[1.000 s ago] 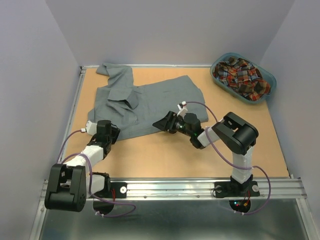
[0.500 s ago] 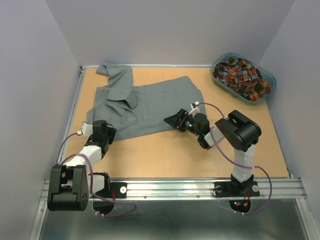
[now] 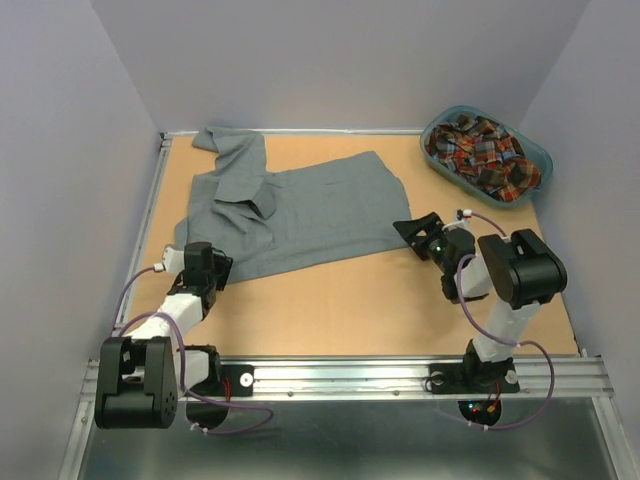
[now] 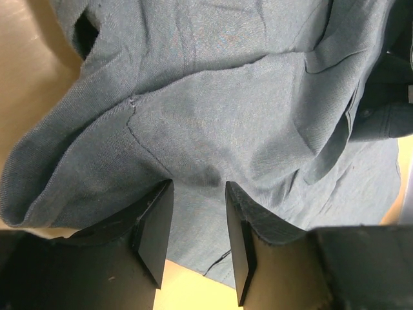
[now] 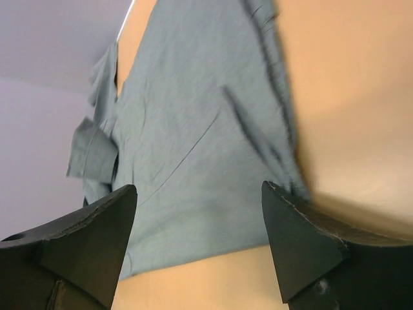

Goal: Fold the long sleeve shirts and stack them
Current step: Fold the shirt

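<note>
One grey shirt (image 3: 300,205) lies spread on the far left part of the tabletop (image 3: 340,300), with its collar to the left and one sleeve reaching the far edge. One plaid shirt (image 3: 480,150) is crumpled inside the single teal basket (image 3: 545,157) at the far right corner. There are two arms. The left tool (image 3: 207,264) sits on the near left hem; its fingers (image 4: 151,232) stand partly apart with cloth lying flat beneath them, and they do not pinch it. The right tool (image 3: 405,230) is just right of the grey shirt, spread wide and holding nothing.
</note>
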Motion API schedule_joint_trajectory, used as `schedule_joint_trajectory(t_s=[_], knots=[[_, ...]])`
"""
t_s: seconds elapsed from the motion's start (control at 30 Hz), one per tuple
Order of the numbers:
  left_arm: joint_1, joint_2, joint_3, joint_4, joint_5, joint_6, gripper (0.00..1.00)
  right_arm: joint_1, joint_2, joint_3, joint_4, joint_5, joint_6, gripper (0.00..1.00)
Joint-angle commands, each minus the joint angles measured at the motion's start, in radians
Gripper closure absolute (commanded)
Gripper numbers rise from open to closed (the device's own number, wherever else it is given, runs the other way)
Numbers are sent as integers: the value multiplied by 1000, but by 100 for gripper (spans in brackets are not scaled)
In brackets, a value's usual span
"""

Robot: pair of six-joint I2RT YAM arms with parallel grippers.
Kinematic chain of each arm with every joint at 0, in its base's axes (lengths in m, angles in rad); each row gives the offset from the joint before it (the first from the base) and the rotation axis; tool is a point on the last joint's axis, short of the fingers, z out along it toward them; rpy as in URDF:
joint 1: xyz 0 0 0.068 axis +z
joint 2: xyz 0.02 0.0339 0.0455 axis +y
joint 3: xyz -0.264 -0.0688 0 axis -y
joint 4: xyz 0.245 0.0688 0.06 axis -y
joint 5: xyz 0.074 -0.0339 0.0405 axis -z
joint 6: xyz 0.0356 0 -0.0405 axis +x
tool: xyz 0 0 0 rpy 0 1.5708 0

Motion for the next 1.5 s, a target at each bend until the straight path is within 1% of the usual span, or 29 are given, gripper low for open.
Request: schedule_joint_trajectory(t_s=[0.0, 0.03, 0.07, 0.1, 0.13, 0.17, 0.2, 0.23, 0.27, 0.3, 0.33, 0.37, 0.4, 0.47, 0.5, 0.53, 0.63, 0.67, 0.77, 0.87, 0.9, 0.97, 1.13, 1.17, 1.27, 1.3, 1.33, 1.37, 1.47], knots=[[10, -46, 25, -123, -13, 50, 47, -75, -63, -44, -77, 10, -54, 16], [8, -74, 39, -143, -17, 60, 46, -79, -82, -40, -88, -1, -67, 16], [8, -88, 74, -161, -20, 87, 41, -81, -124, -11, -145, -22, -102, 16], [8, -114, 92, -196, -30, 102, 38, -79, -143, 15, -261, -36, -122, 17], [8, -125, 115, -216, -34, 119, 36, -79, -160, 41, -263, -50, -143, 16], [10, -132, 158, -227, -39, 171, 29, -78, -181, 93, -374, -71, -195, 16], [8, -140, 181, -230, -42, 204, 25, -78, -201, 117, -431, -74, -221, 16], [8, -137, 207, -243, -51, 234, 21, -78, -242, 147, -492, -76, -252, 16], [8, -129, 237, -250, -54, 273, 18, -76, -263, 172, -613, -76, -287, 16], [10, -117, 296, -253, -53, 347, 13, -73, -278, 221, -669, -71, -353, 16], [10, -82, 327, -255, -50, 392, 11, -69, -307, 245, -775, -70, -384, 16], [8, -61, 359, -255, -45, 426, 9, -64, -316, 267, -824, -68, -413, 16], [8, -38, 417, -249, -24, 496, 8, -49, -327, 311, -868, -65, -470, 16], [8, 45, 473, -250, -4, 546, 8, -27, -338, 342, -957, -48, -525, 16], [8, 76, 525, -253, 9, 566, 7, -6, -338, 356, -974, -38, -559, 17], [-6, 131, 546, -261, 22, 584, 7, 6, -338, 383, -997, -36, -574, 17], [-58, 218, 613, -264, 10, 601, 7, 83, -295, 443, -1031, -9, -637, 17], [-67, 236, 626, -266, 4, 603, 7, 132, -278, 488, -1052, 17, -677, 17], [-85, 288, 692, -276, -11, 610, 7, 201, -188, 580, -1097, 45, -720, 18], [-99, 315, 729, -302, -30, 650, 7, 247, -102, 630, -1119, 93, -746, 22], [-104, 320, 747, -330, -59, 659, 7, 256, -68, 640, -1138, 110, -755, 22], [-113, 314, 748, -353, -83, 667, 7, 275, -36, 652, -1158, 139, -769, 22], [-116, 262, 662, -361, -120, 669, 7, 293, 12, 652, -1250, 177, -760, 24], [-116, 241, 640, -364, -123, 670, 6, 296, 7, 637, -1287, 215, -762, 24], [-116, 185, 608, -361, -139, 695, 6, 296, -16, 596, -1376, 237, -763, 24], [-116, 155, 588, -361, -142, 710, 6, 296, -22, 582, -1442, 237, -759, 24], [-116, 154, 579, -361, -142, 710, 6, 296, -28, 582, -1442, 235, -748, 24], [-116, 123, 574, -361, -142, 730, 6, 296, -36, 577, -1518, 231, -737, 24], [-116, 49, 548, -370, -160, 748, 6, 298, -86, 540, -1605, 203, -679, 24]])
